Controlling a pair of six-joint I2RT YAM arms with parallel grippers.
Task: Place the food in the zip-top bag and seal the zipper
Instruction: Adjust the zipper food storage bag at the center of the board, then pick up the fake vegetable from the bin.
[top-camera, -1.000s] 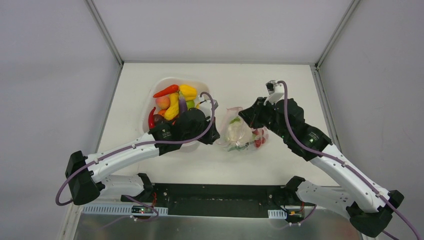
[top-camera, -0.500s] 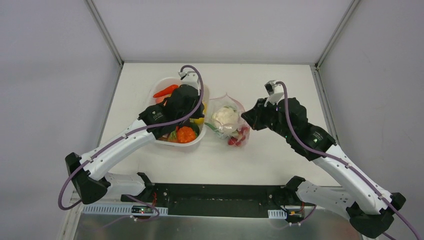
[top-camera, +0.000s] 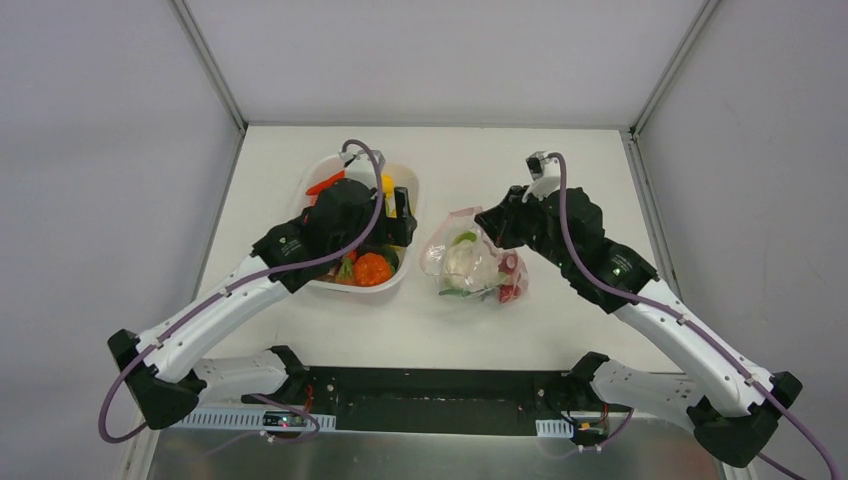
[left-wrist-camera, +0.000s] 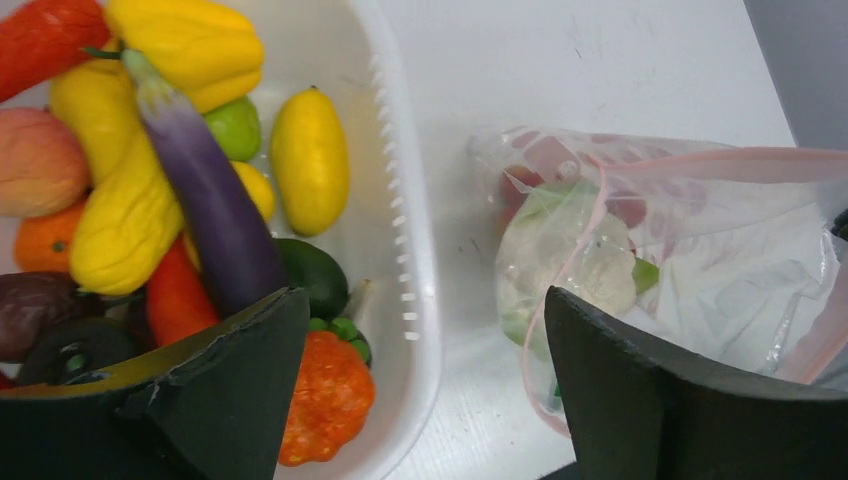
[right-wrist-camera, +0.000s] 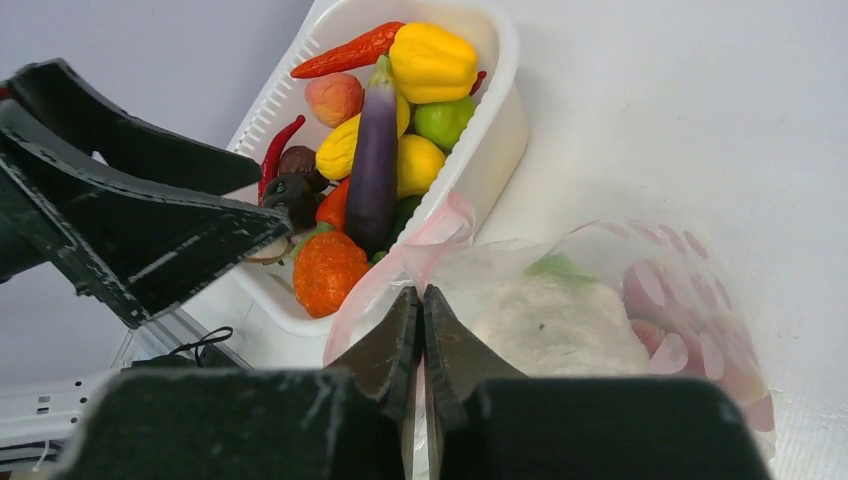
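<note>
The zip-top bag (top-camera: 470, 265) lies right of the white tub (top-camera: 408, 262), with a white cauliflower (right-wrist-camera: 560, 325) and red pieces (top-camera: 510, 268) inside. My right gripper (right-wrist-camera: 420, 300) is shut on the bag's pink zipper (right-wrist-camera: 440, 225) rim, holding the mouth up. Food fills the tub: a purple eggplant (left-wrist-camera: 210, 210), yellow pieces (left-wrist-camera: 310, 160), an orange pumpkin (left-wrist-camera: 325, 395) and a red pepper (right-wrist-camera: 345, 52). My left gripper (left-wrist-camera: 430, 400) is open above the tub's right wall, between the tub and the bag, with nothing between its fingers (left-wrist-camera: 230, 390).
The tub's slotted wall (left-wrist-camera: 405, 250) stands close to the bag's left side. Grey walls enclose the white table (top-camera: 560, 160) at the back and sides. The left arm's black fingers (right-wrist-camera: 150, 220) show at the left of the right wrist view.
My left gripper has left the bag's mouth, swung back over the tub and opened. The bag has shifted a little in the right gripper's hold.
</note>
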